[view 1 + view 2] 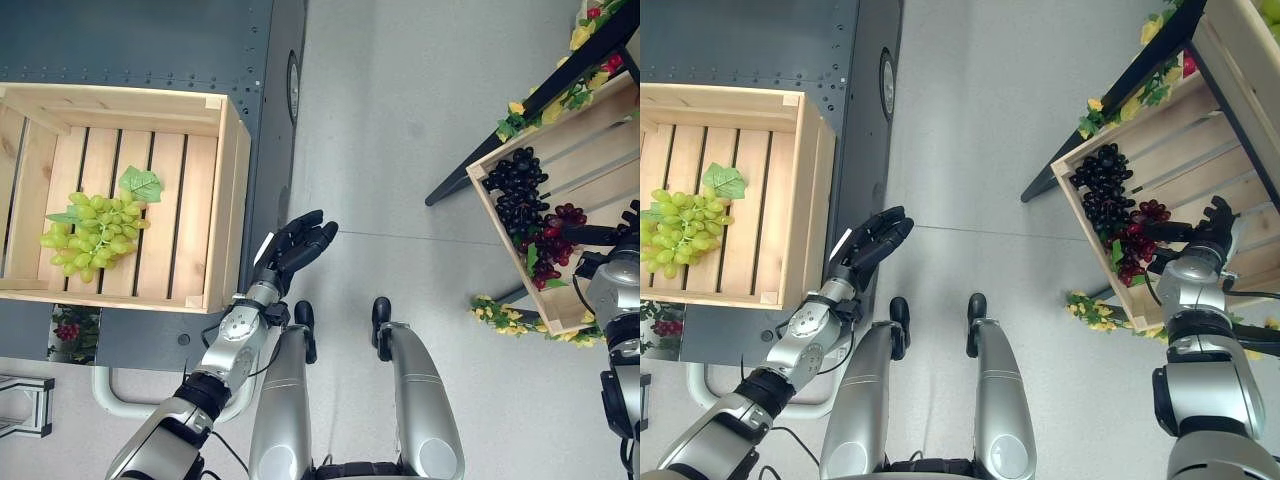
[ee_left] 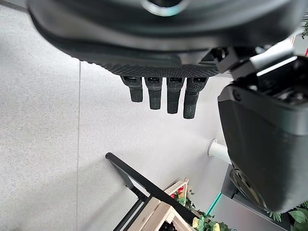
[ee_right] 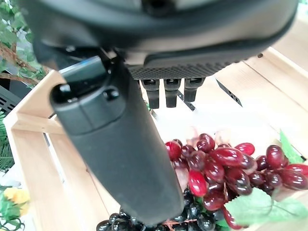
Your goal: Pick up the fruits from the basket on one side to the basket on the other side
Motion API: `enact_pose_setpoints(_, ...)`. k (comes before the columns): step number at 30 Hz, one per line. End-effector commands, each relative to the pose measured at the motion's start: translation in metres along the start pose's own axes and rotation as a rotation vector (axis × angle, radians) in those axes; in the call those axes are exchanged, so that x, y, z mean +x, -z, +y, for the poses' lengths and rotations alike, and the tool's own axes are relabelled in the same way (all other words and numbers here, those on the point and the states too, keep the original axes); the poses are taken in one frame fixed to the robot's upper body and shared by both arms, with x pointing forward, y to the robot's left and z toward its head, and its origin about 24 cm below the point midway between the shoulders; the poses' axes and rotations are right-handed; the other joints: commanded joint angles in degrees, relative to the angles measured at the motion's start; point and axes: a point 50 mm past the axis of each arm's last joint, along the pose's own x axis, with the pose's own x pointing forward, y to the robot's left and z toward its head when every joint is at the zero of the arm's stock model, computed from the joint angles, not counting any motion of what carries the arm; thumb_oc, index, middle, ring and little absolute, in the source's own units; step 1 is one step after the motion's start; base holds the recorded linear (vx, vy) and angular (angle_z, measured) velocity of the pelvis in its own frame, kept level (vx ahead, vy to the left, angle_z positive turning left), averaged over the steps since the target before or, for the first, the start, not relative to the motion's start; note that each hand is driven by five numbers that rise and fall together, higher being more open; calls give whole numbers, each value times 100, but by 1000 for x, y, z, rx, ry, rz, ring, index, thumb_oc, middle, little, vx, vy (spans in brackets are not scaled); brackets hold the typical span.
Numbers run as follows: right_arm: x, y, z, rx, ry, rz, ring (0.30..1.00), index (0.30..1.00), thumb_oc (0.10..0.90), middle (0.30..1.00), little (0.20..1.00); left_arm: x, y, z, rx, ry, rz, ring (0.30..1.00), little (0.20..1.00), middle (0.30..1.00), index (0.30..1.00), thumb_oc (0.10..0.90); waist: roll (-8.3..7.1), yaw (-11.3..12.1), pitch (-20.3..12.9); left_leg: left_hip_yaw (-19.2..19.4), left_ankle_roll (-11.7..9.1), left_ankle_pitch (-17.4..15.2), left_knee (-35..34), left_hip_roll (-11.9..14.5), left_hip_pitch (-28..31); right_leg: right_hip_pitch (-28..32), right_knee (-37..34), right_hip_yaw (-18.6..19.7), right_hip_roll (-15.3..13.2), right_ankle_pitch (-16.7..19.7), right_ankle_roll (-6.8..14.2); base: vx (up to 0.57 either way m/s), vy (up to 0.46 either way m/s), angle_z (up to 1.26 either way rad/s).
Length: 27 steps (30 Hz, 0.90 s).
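Mock fruit shop: wooden crates (image 1: 228,200) w/ grapes (image 1: 1110,190), display stand, grey floor.

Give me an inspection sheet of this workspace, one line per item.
Surface: pale grey floor between two crates.
Job's things: green grapes in the left crate; black grapes and red grapes in the tilted right crate.
Clutter: loose green leaf beside the green grapes.
Hands: left hand open, above the floor; right hand open, over the red grapes.
Cables: thin black ones along both arms.
Surroundings: dark stand, yellow flowers.
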Motion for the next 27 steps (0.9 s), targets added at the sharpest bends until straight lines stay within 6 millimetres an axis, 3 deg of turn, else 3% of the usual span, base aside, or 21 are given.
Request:
enact_pose_setpoints(1, 12, -49, -48, -99, 133, -161, 900, 900, 800, 900, 900, 10, -42, -25, 0, 125, -232, 900, 900, 900, 900, 800, -98, 51, -79, 327, 148, -783, 160, -191, 601, 586, 242, -320, 239, -330, -370, 0, 0, 0)
enact_pose_setpoints(7, 7, -44, -25, -118, 82, -195, 900, 900, 800, 900, 900, 13, -42, -36, 11, 150, -244, 900, 900, 900, 900, 800, -70, 38, -79, 328, 140, -812, 152, -198, 722, 707, 191, -317, 241, -345, -377, 7, 23, 0)
enact_pose_setpoints(9, 3, -46, -11, -143, 57, -258, 900, 900, 800, 900, 900, 14, -41, -38, 14, 149, -251, 900, 900, 900, 900, 800, -59, 34, -79, 319, 137, -795, 129, -203, 763, 757, 145, -324, 242, -326, -385, 16, 36, -2)
enact_pose_setpoints(13, -23, -37, 39, -154, -45, -392, 900, 900, 800, 900, 900, 17, -44, -48, 26, 151, -278, 900, 900, 900, 900, 800, -15, -21, -79, 364, 131, -678, -157, -214, 977, 940, -119, -284, 262, -260, -372, 15, 41, -6)
enact_pose_setpoints(17, -39, -26, 62, -121, -89, -428, 900, 900, 800, 900, 900, 18, -45, -53, 51, 152, -297, 900, 900, 900, 900, 800, 34, -69, -79, 417, 105, -562, -447, -241, 1160, 1072, -317, -251, 266, -218, -344, 15, 40, -3)
enact_pose_setpoints(19, -57, -15, 84, -109, -136, -464, 900, 900, 800, 900, 900, 19, -52, -59, 89, 176, -345, 900, 900, 900, 900, 800, 116, -102, -79, 488, 90, -439, -742, -267, 1316, 1167, -501, -222, 269, -191, -339, 7, 50, 3)
enact_pose_setpoints(21, -62, -14, 89, -104, -143, -481, 900, 900, 800, 900, 900, 19, -58, -61, 106, 188, -379, 900, 900, 900, 900, 800, 151, -110, -79, 501, 81, -382, -823, -288, 1331, 1166, -535, -223, 264, -179, -347, 2, 41, 2)
enact_pose_setpoints(27, -83, -4, 108, -99, -207, -522, 900, 900, 800, 900, 900, 10, -114, -48, 101, 110, -679, 900, 900, 900, 900, 800, 287, -43, -79, 505, 37, -254, -1058, -376, 1410, 1218, -585, -355, 171, -234, -380, 4, 21, 3)
